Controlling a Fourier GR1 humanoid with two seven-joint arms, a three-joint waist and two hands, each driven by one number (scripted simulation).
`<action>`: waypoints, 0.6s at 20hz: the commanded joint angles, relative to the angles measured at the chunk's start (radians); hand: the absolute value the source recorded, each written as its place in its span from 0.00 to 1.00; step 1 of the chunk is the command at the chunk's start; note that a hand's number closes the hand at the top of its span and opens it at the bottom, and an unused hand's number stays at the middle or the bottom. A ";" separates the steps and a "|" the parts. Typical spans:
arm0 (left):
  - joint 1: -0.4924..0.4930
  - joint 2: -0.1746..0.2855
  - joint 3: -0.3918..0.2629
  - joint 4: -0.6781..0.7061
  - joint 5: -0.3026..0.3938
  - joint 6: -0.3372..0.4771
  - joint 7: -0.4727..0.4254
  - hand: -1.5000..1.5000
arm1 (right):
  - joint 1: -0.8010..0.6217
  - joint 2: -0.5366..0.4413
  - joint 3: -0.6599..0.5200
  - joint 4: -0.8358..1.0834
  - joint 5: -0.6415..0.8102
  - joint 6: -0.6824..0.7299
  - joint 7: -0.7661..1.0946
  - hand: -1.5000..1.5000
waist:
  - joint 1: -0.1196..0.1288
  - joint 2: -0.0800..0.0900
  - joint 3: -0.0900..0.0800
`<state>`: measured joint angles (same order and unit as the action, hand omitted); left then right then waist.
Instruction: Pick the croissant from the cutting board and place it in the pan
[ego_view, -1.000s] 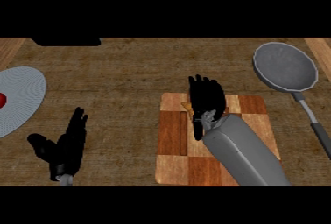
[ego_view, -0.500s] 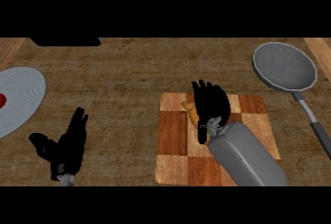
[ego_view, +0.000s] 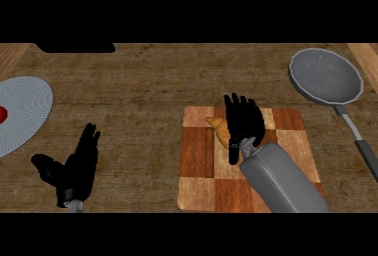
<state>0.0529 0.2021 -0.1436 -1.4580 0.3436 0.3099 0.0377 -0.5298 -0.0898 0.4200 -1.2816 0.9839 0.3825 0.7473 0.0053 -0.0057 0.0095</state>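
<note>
Right hand (ego_view: 242, 125) has eased nearer over the cutting board (ego_view: 199, 185), fingers straight, gripping nothing. The croissant (ego_view: 217, 131) now peeks out at its left, pan (ego_view: 325, 75) far right. Left hand (ego_view: 77, 167) rests open, unmoved.

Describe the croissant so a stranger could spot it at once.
Find the checkered wooden cutting board on the counter, right of middle. Near its far left corner lies the croissant, partly hidden by the right robot hand. It is the only golden-brown, curved thing there.

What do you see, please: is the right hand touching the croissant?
Cannot tell: in the head view the right hand overlaps the croissant, hiding any gap.
</note>
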 joint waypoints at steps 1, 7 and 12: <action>-0.001 -0.019 0.003 0.065 0.005 -0.020 0.021 0.50 | 0.040 -0.005 -0.030 0.038 -0.015 -0.033 -0.081 1.00 | -0.003 0.007 -0.009; 0.041 -0.045 -0.034 -0.029 -0.035 0.030 0.067 0.50 | -0.018 0.000 0.031 0.113 0.072 -0.117 -0.211 1.00 | 0.004 0.006 -0.009; -0.001 -0.045 0.001 0.029 -0.026 -0.018 0.054 0.50 | -0.026 -0.011 0.000 0.198 0.104 -0.157 -0.281 1.00 | 0.002 0.008 -0.009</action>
<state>0.0510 0.1838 -0.1274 -1.4733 0.3173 0.3102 0.0789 -0.5447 -0.0816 0.4309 -1.1811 1.0500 0.2828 0.5368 0.0074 -0.0117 0.0040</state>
